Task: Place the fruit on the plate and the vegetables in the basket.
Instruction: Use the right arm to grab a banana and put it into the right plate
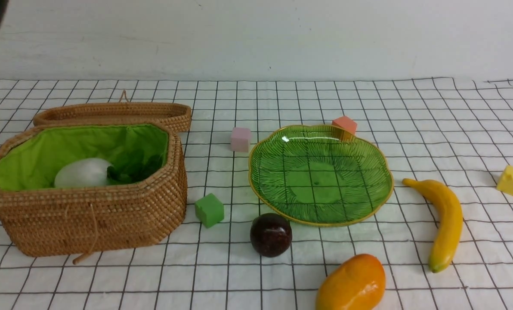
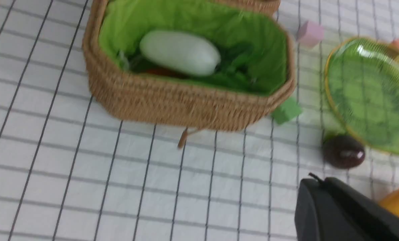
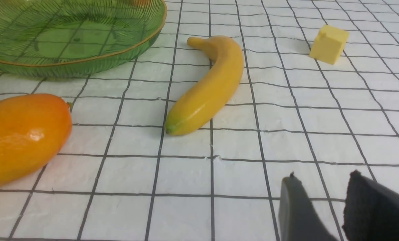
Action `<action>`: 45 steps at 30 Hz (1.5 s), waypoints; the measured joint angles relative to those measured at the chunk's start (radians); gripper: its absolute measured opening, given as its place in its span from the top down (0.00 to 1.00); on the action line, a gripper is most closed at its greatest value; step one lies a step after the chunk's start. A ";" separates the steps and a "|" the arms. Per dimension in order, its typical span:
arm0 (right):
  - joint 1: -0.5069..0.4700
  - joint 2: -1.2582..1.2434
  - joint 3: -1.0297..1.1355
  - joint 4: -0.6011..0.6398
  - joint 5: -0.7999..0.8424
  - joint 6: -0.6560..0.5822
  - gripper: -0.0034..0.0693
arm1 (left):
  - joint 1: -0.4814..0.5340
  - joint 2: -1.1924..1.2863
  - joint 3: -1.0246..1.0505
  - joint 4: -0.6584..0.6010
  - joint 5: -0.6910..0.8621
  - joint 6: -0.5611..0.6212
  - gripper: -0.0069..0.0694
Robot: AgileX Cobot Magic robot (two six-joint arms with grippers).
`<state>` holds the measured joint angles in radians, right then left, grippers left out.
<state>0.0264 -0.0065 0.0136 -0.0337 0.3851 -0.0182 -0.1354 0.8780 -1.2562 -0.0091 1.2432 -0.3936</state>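
Note:
The wicker basket [image 1: 88, 224] stands at the left. Inside it lie a white oval vegetable [image 1: 83, 173] and dark green leaves [image 1: 131, 170]; the left wrist view shows an orange bit [image 2: 159, 71] under the white one. The green plate [image 1: 321, 172] sits empty in the middle. In front of it lie the maroon fruit [image 1: 270, 234] and the mango [image 1: 351, 284], with the banana [image 1: 446, 224] to its right. My left gripper [image 2: 316, 180] is shut on nothing, above the cloth near the maroon fruit [image 2: 343, 151]. My right gripper [image 3: 323, 175] is open and empty, short of the banana [image 3: 208, 90].
The basket's shallow lid [image 1: 114, 113] lies behind the basket. Foam cubes are scattered about: green [image 1: 209, 209] beside the basket, pink [image 1: 240, 139] and salmon [image 1: 344, 125] behind the plate, yellow [image 1: 512, 181] at the far right. A checked cloth covers the table.

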 joint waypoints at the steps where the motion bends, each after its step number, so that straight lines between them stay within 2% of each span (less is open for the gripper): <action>1: 0.000 0.000 0.000 0.000 0.000 0.000 0.62 | 0.000 -0.032 0.059 -0.002 -0.010 0.008 0.93; 3: 0.000 0.000 0.000 0.000 0.000 0.000 0.62 | 0.000 -0.093 0.192 -0.008 -0.068 0.012 0.93; 5: 0.000 0.000 0.000 0.000 0.000 0.000 0.62 | 0.000 -0.149 0.351 -0.034 -0.190 0.014 0.93; 6: 0.000 0.000 0.000 0.000 0.000 0.000 0.62 | 0.000 -0.149 0.351 -0.034 -0.190 0.014 0.93; 7: 0.000 0.000 0.000 0.000 0.000 0.000 0.62 | 0.000 -0.171 0.435 -0.055 -0.270 0.014 0.93; 12: 0.000 0.000 0.000 0.001 0.000 0.000 0.62 | 0.000 -0.189 0.593 -0.085 -0.411 0.014 0.93; 18: 0.000 0.000 0.000 0.000 0.000 0.000 0.62 | 0.000 -0.189 0.671 -0.087 -0.417 0.015 0.93; 30: 0.000 0.000 0.000 0.000 0.000 0.000 0.62 | -0.001 -0.188 0.674 -0.083 -0.400 0.018 0.93; 33: 0.000 0.000 0.000 0.000 0.000 0.000 0.62 | -0.001 -0.203 0.687 -0.078 -0.437 0.022 0.93; 39: 0.000 0.000 0.000 0.000 0.000 0.000 0.62 | -0.001 -0.403 0.813 -0.010 -0.617 0.050 0.93; 41: 0.000 0.000 0.000 0.000 0.000 0.000 0.62 | -0.001 -0.563 0.925 0.031 -0.686 0.076 0.93; 45: 0.000 0.000 0.000 0.000 0.000 0.000 0.62 | 0.000 -0.799 1.085 0.069 -0.728 0.091 0.92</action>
<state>0.0264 -0.0065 0.0136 -0.0337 0.3851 -0.0182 -0.1353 0.0794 -0.1715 0.0602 0.5148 -0.3026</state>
